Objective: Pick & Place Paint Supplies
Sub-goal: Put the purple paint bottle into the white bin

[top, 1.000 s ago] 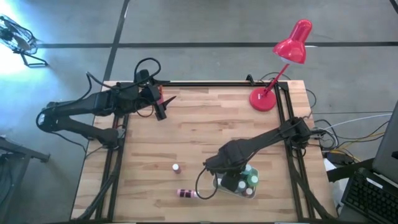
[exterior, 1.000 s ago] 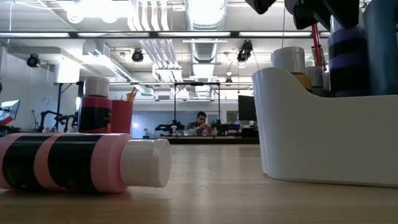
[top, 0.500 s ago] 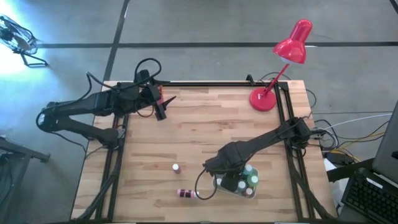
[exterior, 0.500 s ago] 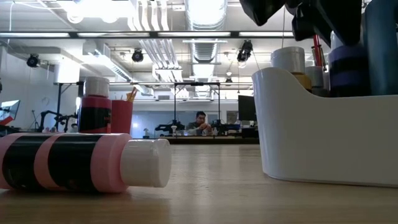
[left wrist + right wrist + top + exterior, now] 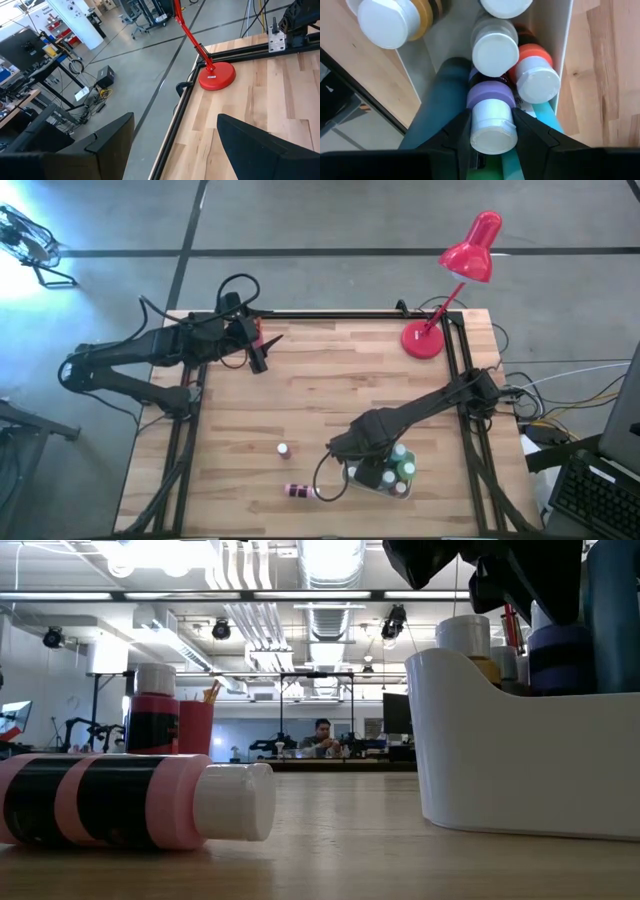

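The right end effector (image 5: 490, 131) is seen pinching a purple bottle (image 5: 489, 112) by its white cap, long axis upright, directly between the fingers and inside the white caddy (image 5: 385, 486), packed against other bottles. Release is judged the step in hand. Outside the caddy, a pink bottle (image 5: 300, 491) lies on its side on the table (image 5: 330, 390) just beside that end effector, another bottle (image 5: 284, 449) upright near it. The left end effector (image 5: 259, 364), spread and empty, is well apart.
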